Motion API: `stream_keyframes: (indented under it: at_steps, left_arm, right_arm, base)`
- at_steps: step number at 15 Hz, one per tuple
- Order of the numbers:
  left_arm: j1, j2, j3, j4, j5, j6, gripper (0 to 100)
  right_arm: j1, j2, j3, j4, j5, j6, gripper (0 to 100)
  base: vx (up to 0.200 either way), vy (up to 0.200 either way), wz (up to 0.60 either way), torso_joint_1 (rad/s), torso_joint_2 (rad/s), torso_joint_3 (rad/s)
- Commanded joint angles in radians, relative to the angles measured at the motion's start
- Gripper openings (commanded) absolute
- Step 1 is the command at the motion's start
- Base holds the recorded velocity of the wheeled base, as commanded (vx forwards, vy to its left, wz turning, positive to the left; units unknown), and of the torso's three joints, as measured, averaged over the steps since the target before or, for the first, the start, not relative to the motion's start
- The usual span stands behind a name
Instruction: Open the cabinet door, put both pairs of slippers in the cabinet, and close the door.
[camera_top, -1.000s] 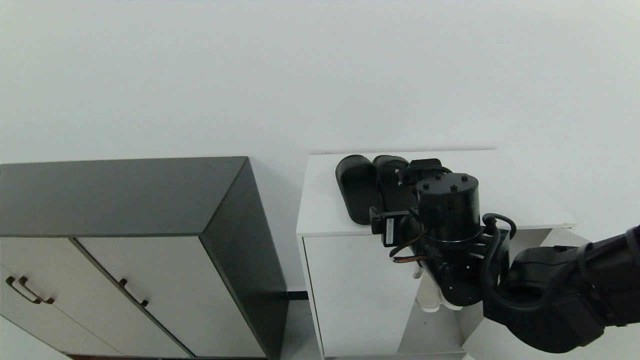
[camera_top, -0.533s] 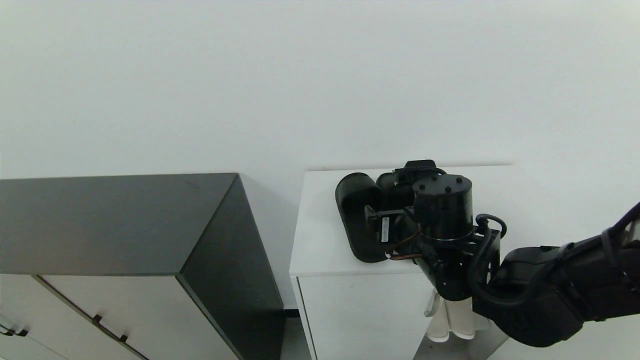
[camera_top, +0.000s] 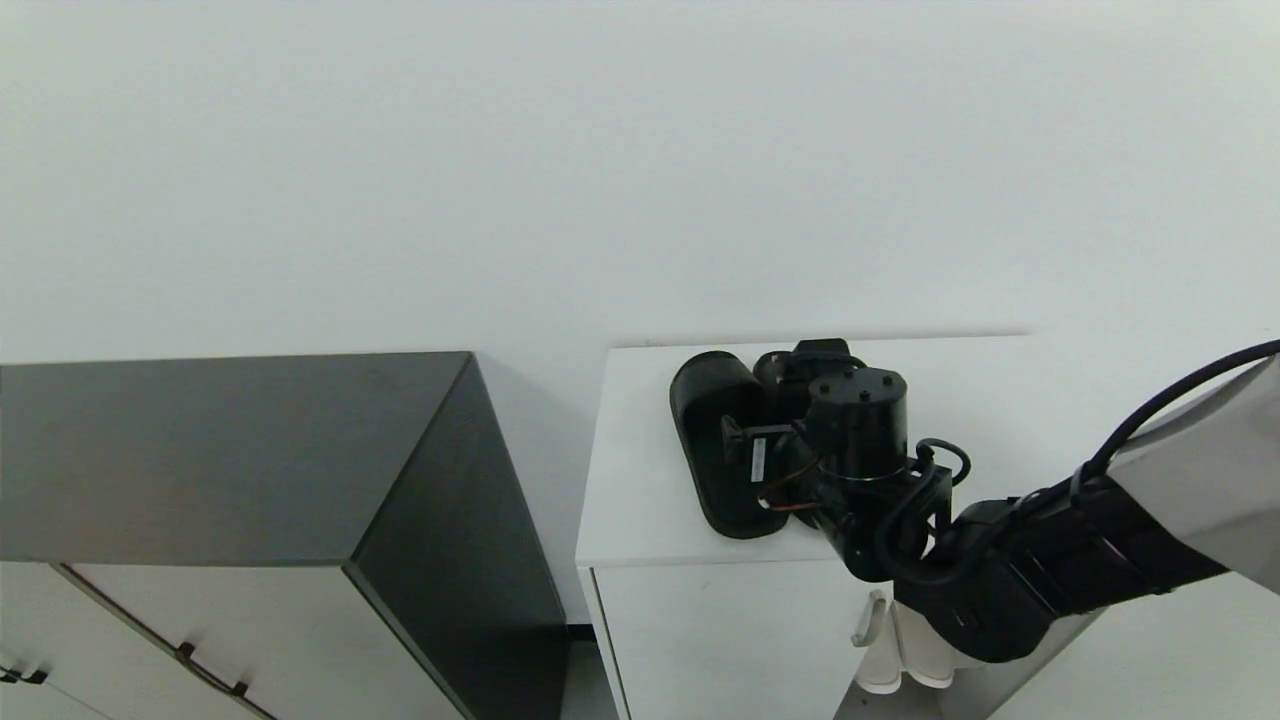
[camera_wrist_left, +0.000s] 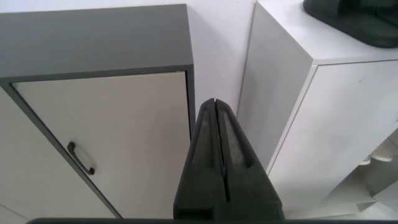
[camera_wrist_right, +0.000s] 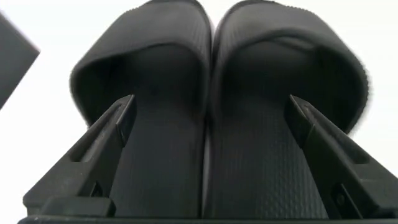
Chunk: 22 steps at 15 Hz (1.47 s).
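Black slippers (camera_top: 725, 450), one pair and rubber by the look of them, lie side by side and touching on the white tabletop (camera_top: 640, 500), in its left half. Their long axis runs from the front edge to the back edge, with the heels near the front edge and the toe straps toward the wall.

My right jaws are spread wide and hold nothing. Their two fingers (camera_wrist_right: 106, 143) stand outside the pair, one beside the outer flank of each slipper, over the heel ends. I cannot tell whether they touch the rubber. So the pair lies straight ahead of these jaws and between them, lengthwise along my reach. As I judge it, the coming move is a squeeze across both slippers at once, and it will work only if the two press together so that neither slides out.

My right arm (camera_top: 1000, 590) comes in over the front edge, to the right of the pair, and is by far the nearer one. My left jaws are pressed together and empty, off the tabletop's left edge. They face the dark-topped cabinet (camera_top: 230, 450), whose pale door (camera_wrist_left: 112, 143) with its dark handle (camera_wrist_left: 81, 159) looks closed. Pale shapes (camera_top: 905, 650) low under the tabletop's right part may be the other pair; I cannot tell.
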Motion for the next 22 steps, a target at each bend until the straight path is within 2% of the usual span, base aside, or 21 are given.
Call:
stream_keyframes:
  at_steps: [1, 6, 9, 10, 17, 19, 22]
  left_arm:
    - [0.0, 0.001, 0.0, 0.0, 0.0, 0.0, 0]
    - [0.0, 0.0, 0.0, 0.0, 0.0, -0.003, 0]
    - [0.0, 0.0, 0.0, 0.0, 0.0, -0.005, 0]
    - [0.0, 0.0, 0.0, 0.0, 0.0, -0.005, 0]
    - [0.0, 0.0, 0.0, 0.0, 0.0, -0.005, 0]
    - [0.0, 0.0, 0.0, 0.0, 0.0, -0.005, 0]
    - [0.0, 0.0, 0.0, 0.0, 0.0, -0.005, 0]
  right_arm:
    - [-0.024, 0.063, -0.054, 0.0, 0.007, 0.0, 100]
    - [-0.067, 0.138, -0.171, 0.005, 0.008, -0.074, 100]
    - [-0.075, 0.16, -0.237, 0.052, 0.008, -0.092, 100]
    - [-0.079, 0.166, -0.255, 0.063, 0.008, -0.092, 0]
    - [-0.082, 0.146, -0.272, 0.064, 0.007, -0.091, 0]
    - [-0.07, 0.079, -0.218, 0.064, 0.005, -0.091, 0]
    - [-0.019, -0.078, -0.051, 0.063, 0.013, -0.088, 0]
  base:
    - [0.0, 0.0, 0.0, 0.0, 0.0, 0.0]
    - [0.0, 0.0, 0.0, 0.0, 0.0, 0.0]
    - [0.0, 0.0, 0.0, 0.0, 0.0, 0.0]
    - [0.0, 0.0, 0.0, 0.0, 0.0, 0.0]
    - [0.0, 0.0, 0.0, 0.0, 0.0, 0.0]
    - [0.0, 0.0, 0.0, 0.0, 0.0, 0.0]
    - [0.0, 0.0, 0.0, 0.0, 0.0, 0.0]
